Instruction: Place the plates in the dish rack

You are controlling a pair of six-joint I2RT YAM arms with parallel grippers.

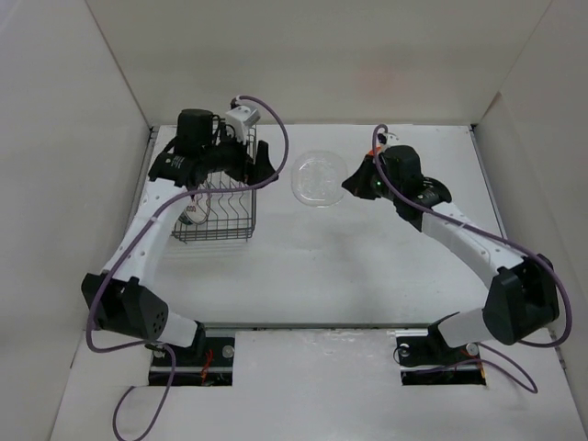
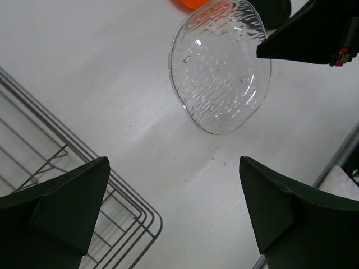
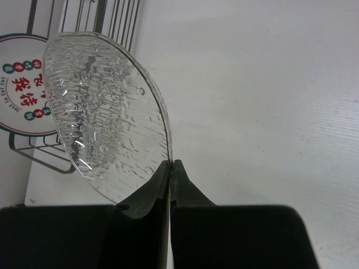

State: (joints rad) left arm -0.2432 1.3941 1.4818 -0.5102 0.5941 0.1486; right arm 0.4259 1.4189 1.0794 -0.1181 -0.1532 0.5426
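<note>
Currently the right pincer [image 3: 171, 168] is clamped on the rim of the glass plate [image 3: 104, 106], its two fingers pressed together with the clear edge caught between them. The plate rises from the fingers tilted on edge, and its ribbed, bubbled face is turned toward the rack [image 1: 216, 207]. Seen from above, the glass plate is to the right of the rack, near it but apart, with a strip of bare bench [image 1: 303, 266] between the two. The plate's lower edge is clear of the bench.

The left pincer [image 1: 250, 170] hovers over the rack's far right corner with its fingers [image 2: 61, 207] spread wide and nothing between them. In its wrist view one finger lies over the rack's wires and the other over the bench. The glass plate shows beyond the gap, on the side away from the rack, with the right pincer's dark tip at its rim.

The red-marked plate [image 3: 22, 89] stands upright inside the rack, toward its left side, its white face with a ring of red and dark marks turned toward the right pincer.

Only a sliver of the orange plate [image 2: 193, 4] shows, at the top edge of the left wrist view, on the far side of the glass plate from the rack.
</note>
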